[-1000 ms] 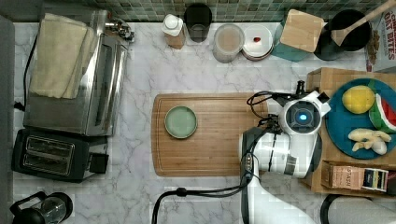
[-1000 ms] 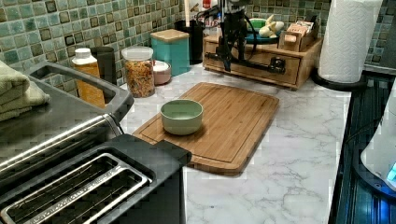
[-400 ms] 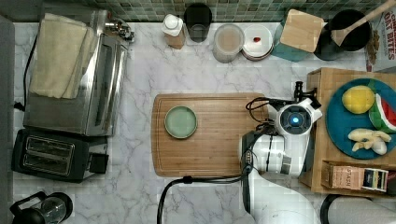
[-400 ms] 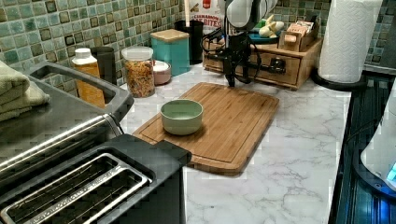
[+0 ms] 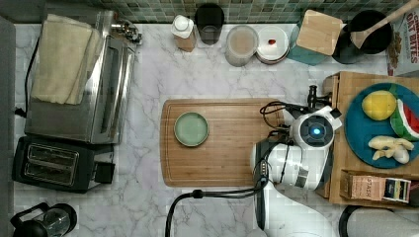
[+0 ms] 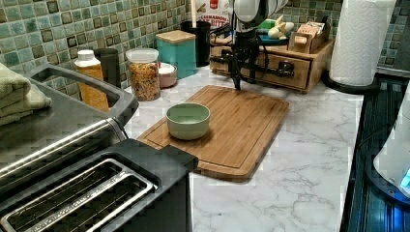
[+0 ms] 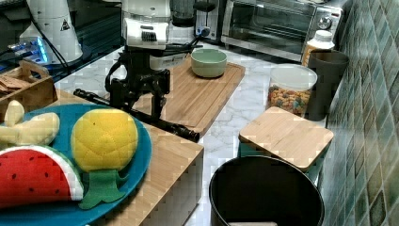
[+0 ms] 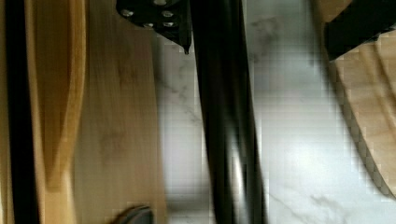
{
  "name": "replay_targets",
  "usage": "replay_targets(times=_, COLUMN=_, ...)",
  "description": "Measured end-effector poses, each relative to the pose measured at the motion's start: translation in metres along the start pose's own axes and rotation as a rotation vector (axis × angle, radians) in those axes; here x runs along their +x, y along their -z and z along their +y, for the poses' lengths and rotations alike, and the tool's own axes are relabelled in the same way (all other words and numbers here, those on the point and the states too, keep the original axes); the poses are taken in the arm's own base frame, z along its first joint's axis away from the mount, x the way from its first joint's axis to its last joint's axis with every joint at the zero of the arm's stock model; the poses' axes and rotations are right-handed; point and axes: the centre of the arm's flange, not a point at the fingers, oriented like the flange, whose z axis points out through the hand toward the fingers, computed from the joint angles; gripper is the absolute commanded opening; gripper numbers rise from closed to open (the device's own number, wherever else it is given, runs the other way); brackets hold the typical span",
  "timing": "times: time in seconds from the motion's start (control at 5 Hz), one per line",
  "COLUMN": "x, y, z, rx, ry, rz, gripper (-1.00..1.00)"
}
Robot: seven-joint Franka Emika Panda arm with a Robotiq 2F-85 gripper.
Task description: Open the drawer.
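A: Going from the left view's left, what is sitting there?

B: A green bowl (image 6: 188, 120) is resting on the cutting board (image 6: 241, 126) on the marble table (image 6: 300, 169); beyond it the hand (image 6: 243, 83) is hanging just before the drawer (image 6: 285, 67), fingers spread either side of its black bar handle (image 8: 224, 112).

A: And the drawer?

B: Sitting under the wooden stand at the left view's right.

A small box (image 5: 374, 186) in the wooden tray, at the top view's right, carries the word "STASH". On the cereal box (image 5: 406, 37) in the far corner I can read "BITES", and in the left view the same box (image 6: 213, 8) shows "CINNAMON" above "BITES".
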Motion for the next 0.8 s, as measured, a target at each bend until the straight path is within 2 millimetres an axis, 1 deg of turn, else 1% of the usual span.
replay_targets(times=0.2, x=0.002, y=0.001, z=-0.003, rx=0.064, ry=-0.081, rz=0.014, gripper=1.0)
replay_targets(times=0.4, x=0.002, y=0.002, z=-0.015, rx=0.072, ry=-0.064, rz=-0.001, gripper=1.0)
replay_targets(times=0.6, x=0.001, y=0.006, z=-0.036, rx=0.085, ry=-0.03, rz=-0.011, gripper=1.0)
replay_targets(times=0.8, x=-0.007, y=0.015, z=-0.067, rx=0.099, ry=-0.063, rz=-0.013, gripper=1.0)
